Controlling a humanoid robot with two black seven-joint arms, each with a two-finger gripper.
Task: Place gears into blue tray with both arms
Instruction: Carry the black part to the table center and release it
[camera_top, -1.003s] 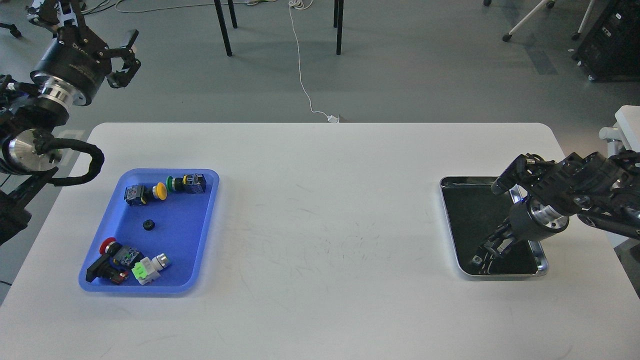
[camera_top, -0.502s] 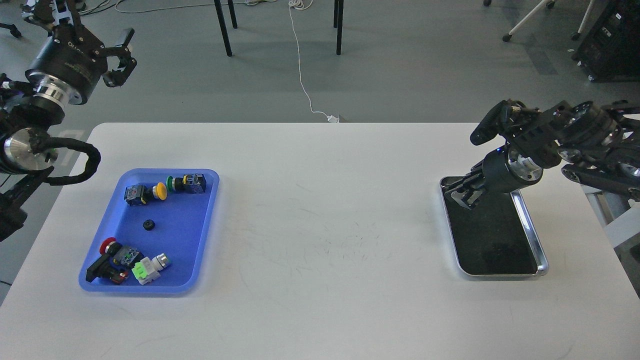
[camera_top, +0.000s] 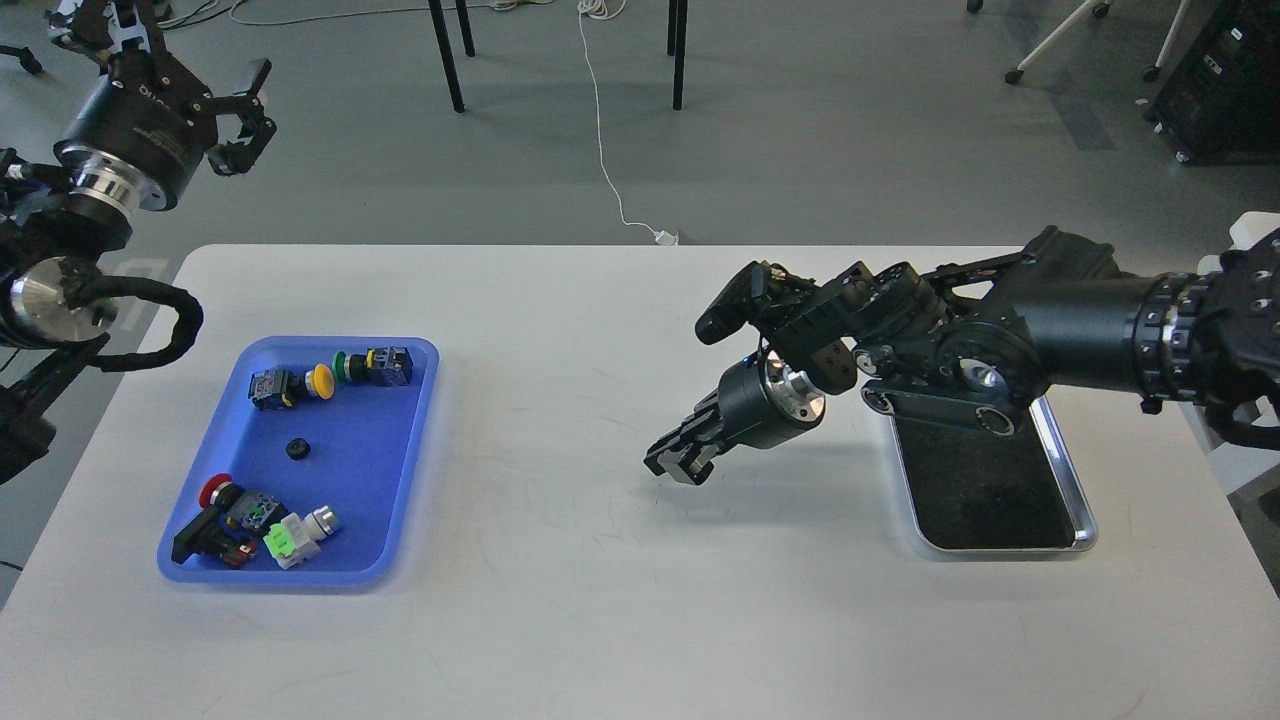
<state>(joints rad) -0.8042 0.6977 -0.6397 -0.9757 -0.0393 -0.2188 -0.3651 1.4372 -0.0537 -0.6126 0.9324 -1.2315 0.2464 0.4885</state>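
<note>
The white table (camera_top: 640, 600) carried the blue tray (camera_top: 420, 400) on its left part and the silver metal tray (camera_top: 1085, 520) on its right part, well apart from each other. The biggest change was in the right arm (camera_top: 1080, 320): one second earlier it was bent down into the silver tray with its fingers low on the dark bottom, half a second earlier it was lifted over the far end of that tray, and now it was stretched out to the left over the bare middle of the table. This meant, in my judgement, that the pick from the silver tray was done and the carry toward the blue tray was under way, about half of the distance being covered. The right gripper (camera_top: 672, 464) hung above the table, its fingers drawn close together; a gear between them was too small and dark to be seen, so I could not tell if it held one. The dark bottom of the silver tray showed no gear now. The left arm (camera_top: 100, 170) had hardly moved; the left gripper (camera_top: 240, 125) was raised beyond the table's far left corner with its fingers spread and nothing between them. One gear (camera_top: 296, 450) lay already in the blue tray, in its open middle, between the push-button switches (camera_top: 330, 378) at the far end and those at the near end, well apart from both grippers.
</note>
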